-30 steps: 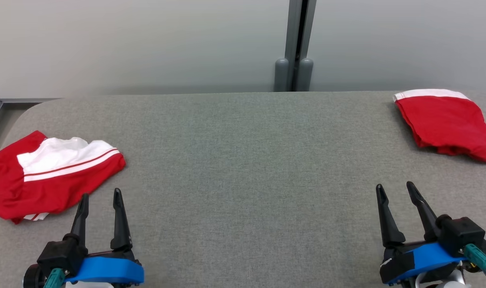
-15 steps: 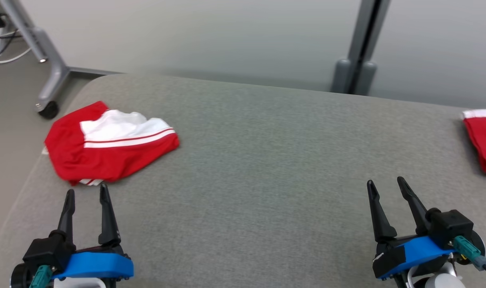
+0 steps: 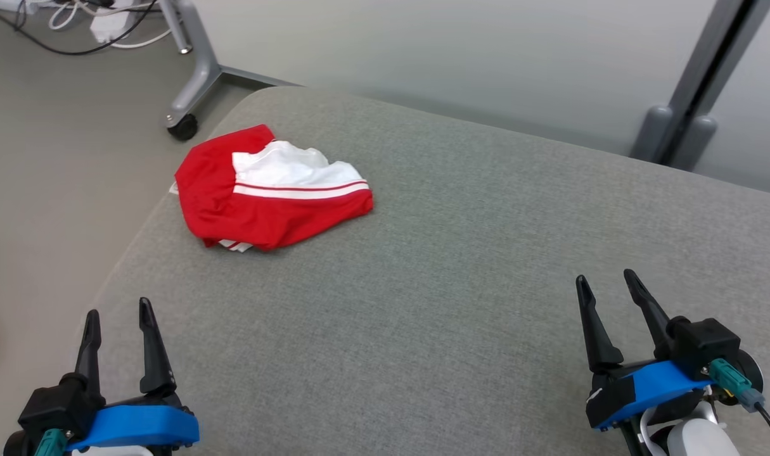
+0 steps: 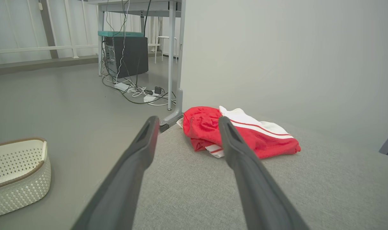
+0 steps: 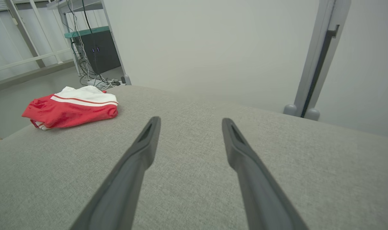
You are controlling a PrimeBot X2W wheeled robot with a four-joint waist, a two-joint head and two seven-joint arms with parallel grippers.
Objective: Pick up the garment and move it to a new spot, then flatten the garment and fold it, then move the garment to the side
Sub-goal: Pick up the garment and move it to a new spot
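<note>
The garment (image 3: 267, 190) lies crumpled near the far left corner of the desk (image 3: 423, 285), close to its edge. A shallow pinch may catch only one layer, and a drag may pull it off onto the floor. The left tool (image 3: 118, 307) and right tool (image 3: 604, 276) are both open and empty. Count: one garment, two tools, one basket (image 4: 18, 172).

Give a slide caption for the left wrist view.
Open left end effector facing crumpled red-and-white garment on grey padded table.
</note>
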